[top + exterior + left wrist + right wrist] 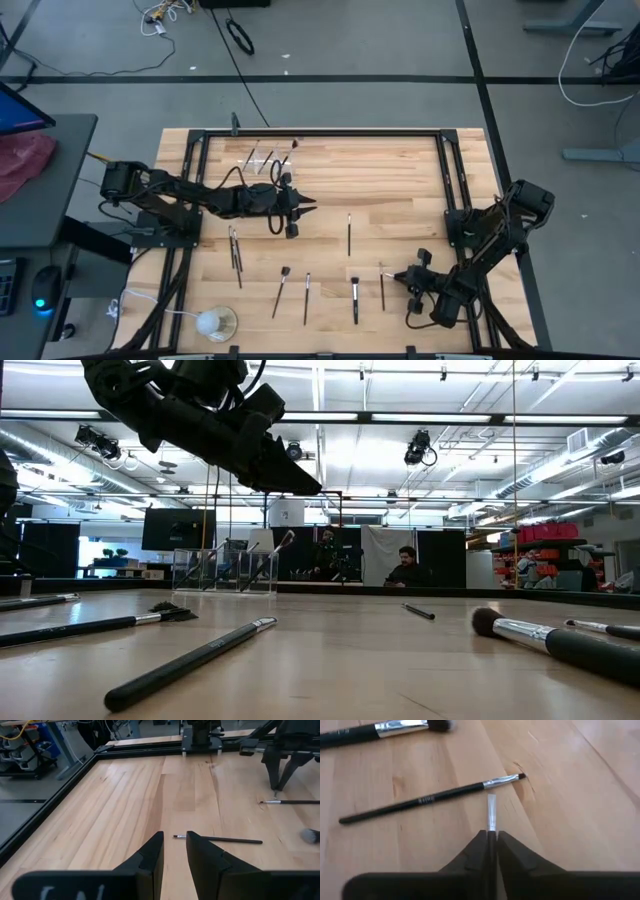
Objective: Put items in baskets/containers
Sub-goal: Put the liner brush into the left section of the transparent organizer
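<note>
Thin pale stick (491, 810) pinched between right gripper (491, 834) fingers, pressed together on it, low at the wood; can't tell what the stick is. Slim dark brush (432, 797) flat on the table just past those fingertips, lying crosswise to them, bristle tip close to the stick's end. Fatter silver-ferrule brush (380, 731) further out beyond it.

Left gripper (174, 836) raised over mid-table, fingers spread, nothing between. One thin brush (220, 839) flat on the wood just ahead of its tips, crosswise to them.

Clear holder (266, 160) behind and off to the side of left gripper, by the far rail, a few brushes leaning in it. Four more loose brushes (306, 298) between the two grippers along the near edge, well apart from holder.
</note>
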Available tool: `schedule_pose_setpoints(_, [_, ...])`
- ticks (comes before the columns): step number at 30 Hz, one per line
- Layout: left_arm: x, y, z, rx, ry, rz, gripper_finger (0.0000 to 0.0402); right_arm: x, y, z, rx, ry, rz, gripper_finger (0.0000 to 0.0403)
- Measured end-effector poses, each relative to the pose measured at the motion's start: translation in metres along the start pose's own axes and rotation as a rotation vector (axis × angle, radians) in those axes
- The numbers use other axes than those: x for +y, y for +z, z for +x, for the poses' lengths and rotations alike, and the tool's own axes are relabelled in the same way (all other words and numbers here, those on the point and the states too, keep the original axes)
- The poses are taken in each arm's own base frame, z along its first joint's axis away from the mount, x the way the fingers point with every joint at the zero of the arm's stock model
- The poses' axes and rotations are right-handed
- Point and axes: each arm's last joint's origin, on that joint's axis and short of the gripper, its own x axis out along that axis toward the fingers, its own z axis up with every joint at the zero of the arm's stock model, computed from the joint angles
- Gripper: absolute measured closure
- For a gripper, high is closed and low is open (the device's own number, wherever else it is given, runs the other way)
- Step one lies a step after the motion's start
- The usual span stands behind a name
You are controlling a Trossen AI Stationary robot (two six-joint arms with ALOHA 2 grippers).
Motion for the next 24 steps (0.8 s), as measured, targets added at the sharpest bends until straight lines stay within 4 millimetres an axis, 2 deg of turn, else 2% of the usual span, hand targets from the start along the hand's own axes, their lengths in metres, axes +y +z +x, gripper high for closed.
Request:
schedule_pose_setpoints(5, [0.0, 0.0, 0.0, 0.0, 0.0, 0.0, 0.0314, -0.001, 0.0, 0.0, 0.001, -0.009, -0.023, 0.0392])
schedule_pose_setpoints(12, [0.0, 0.0, 0.0, -0.001, -0.012, 0.0, 0.0314, -0.004, 0.0, 0.0, -0.027, -0.032, 0.083, 0.0394])
schedule_pose_setpoints(16, [-0.003, 0.001, 0.0, -0.015, -0.05, 0.001, 0.0314, -0.012, 0.001, -0.001, -0.092, -0.079, 0.113, 0.0394])
schedule_pose_setpoints(19, [-0.009, 0.005, -0.002, -0.052, -0.082, 0.022, 0.0314, -0.021, 0.005, -0.003, -0.211, -0.129, 0.117, 0.0396])
schedule_pose_setpoints(24, [-0.021, 0.012, -0.005, -0.134, -0.174, 0.082, 0.0314, -0.017, 0.028, -0.012, -0.598, -0.124, 0.244, 0.0396])
